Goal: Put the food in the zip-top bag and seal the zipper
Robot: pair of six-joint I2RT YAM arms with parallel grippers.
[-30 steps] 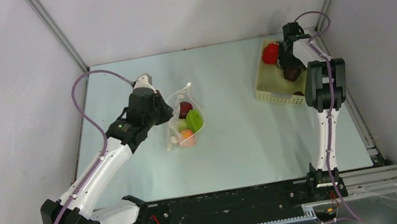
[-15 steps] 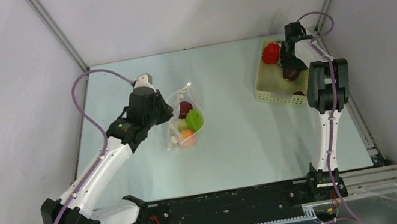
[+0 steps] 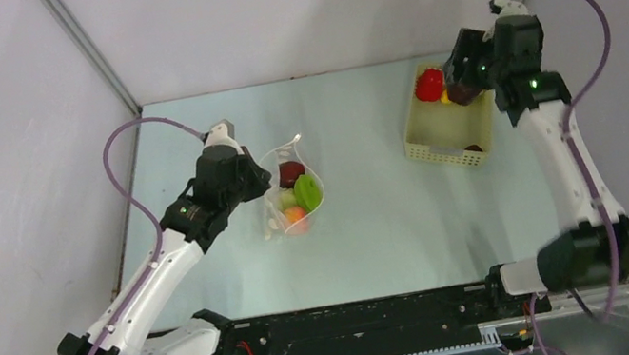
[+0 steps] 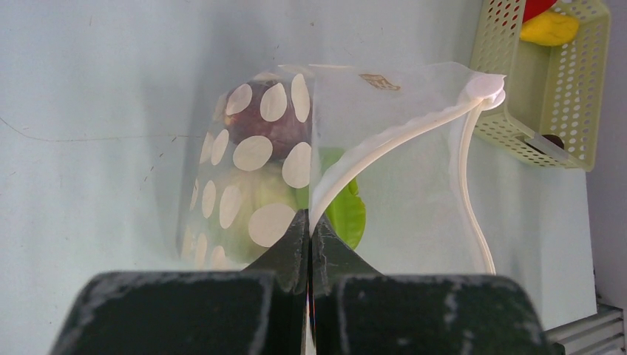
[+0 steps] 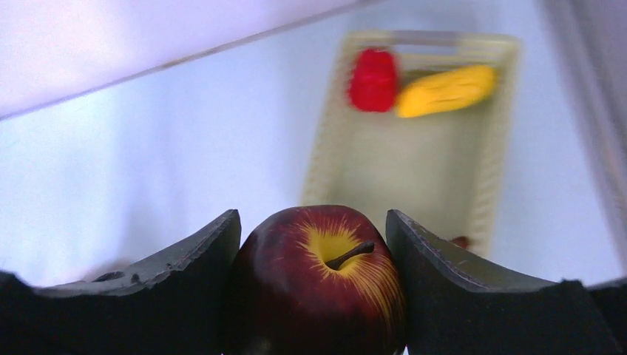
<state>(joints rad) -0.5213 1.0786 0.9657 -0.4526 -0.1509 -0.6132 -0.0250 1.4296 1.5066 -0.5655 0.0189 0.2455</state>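
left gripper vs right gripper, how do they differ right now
The left gripper is pinched fully shut on the thin edge of the zip-top bag; the right gripper stands wide around a dark red apple. The left gripper is raised above the table; the right gripper is raised over the basket. Both are holding something.

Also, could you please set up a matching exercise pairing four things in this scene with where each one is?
Things:
1 apple
2 yellow toy
3 green toy
4 left gripper

Places or states:
A in the basket
B inside the zip-top bag
C held by the right gripper
D shut on that bag's mouth edge

Pairs: 1-C, 2-A, 3-B, 4-D
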